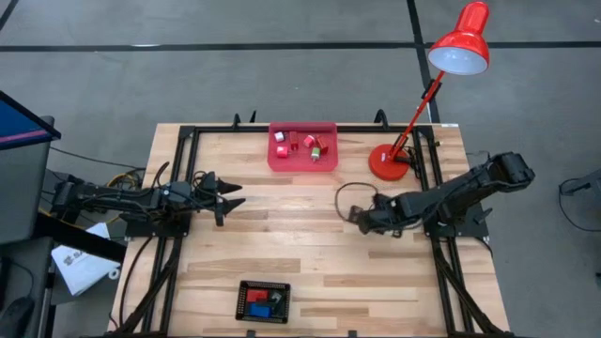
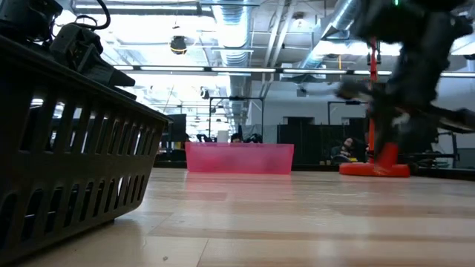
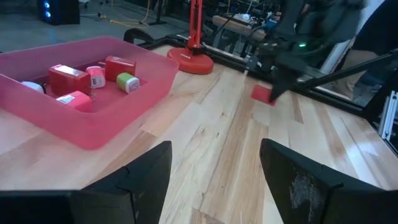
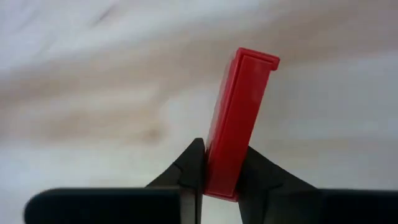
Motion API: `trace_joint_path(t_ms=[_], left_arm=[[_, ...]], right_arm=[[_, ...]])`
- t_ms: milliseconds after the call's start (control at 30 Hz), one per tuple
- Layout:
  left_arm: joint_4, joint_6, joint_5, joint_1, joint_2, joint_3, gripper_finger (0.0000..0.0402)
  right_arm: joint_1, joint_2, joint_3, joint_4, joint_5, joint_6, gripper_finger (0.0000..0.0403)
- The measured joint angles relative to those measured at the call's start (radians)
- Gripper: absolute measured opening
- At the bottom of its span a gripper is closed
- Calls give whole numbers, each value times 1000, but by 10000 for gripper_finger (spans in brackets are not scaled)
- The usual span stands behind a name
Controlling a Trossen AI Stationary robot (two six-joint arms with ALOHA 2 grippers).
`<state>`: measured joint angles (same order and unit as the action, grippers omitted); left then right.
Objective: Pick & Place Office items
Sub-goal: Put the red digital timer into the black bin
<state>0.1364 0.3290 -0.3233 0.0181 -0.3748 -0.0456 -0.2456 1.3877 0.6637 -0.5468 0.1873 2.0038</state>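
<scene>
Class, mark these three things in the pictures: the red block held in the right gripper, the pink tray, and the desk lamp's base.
red block [image 4: 239,121], right wrist view, middle of its long face.
pink tray [image 1: 302,164], high view, near rim.
desk lamp's base [image 1: 386,163], high view, round red foot.

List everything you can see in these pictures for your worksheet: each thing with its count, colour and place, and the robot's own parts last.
Table: one, light wood.
Bin: one, translucent red, far edge of table, centre.
Items in the bin: about six, red, pink, white, one green-ended.
Basket: one, black, near edge; holds red and blue blocks.
Desk lamp: one, red, far right of the table.
Red piece: one, flat, pinched in the right gripper.
Papers: white, on the floor left of the table.
Left gripper: open, empty, above the table's left side.
Right gripper: shut on the red piece, right of centre.
</scene>
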Motion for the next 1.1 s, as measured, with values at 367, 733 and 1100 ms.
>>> trace_joint_path(t_ms=[367,733,1100], left_arm=[[11,0,1,0,0,0,241],[29,0,2,0,0,0,241],[47,0,4,0,-8,1,241]], right_arm=[[-235,352,463,300,-30,-368,52],[-238,653,1040,66,-167,-858,52],[-201,910,1322,-90,-343,-1029,52]])
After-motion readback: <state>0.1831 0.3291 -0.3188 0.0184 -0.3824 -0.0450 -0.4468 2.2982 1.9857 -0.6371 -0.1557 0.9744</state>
